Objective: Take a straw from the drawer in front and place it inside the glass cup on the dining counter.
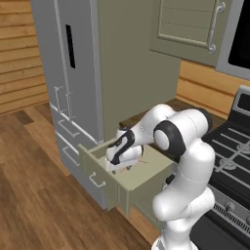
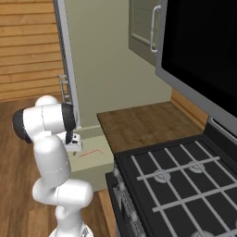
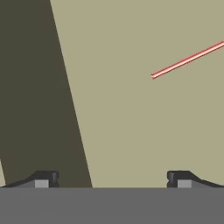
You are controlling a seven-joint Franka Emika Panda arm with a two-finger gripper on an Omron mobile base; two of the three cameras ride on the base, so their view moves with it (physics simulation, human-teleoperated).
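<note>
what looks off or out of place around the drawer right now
Nothing stands out. The drawer is pulled open, and the straw lies flat and whole on its floor. The open tool hangs over the drawer floor, with the straw off to one side of it, untouched.

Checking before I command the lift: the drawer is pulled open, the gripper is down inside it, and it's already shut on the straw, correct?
Not quite. The drawer is open and the gripper is down inside it, but its jaws stand wide open with nothing between them. The hand view shows the straw lying free on the drawer floor, ahead of the fingertips and off to one side.
</note>
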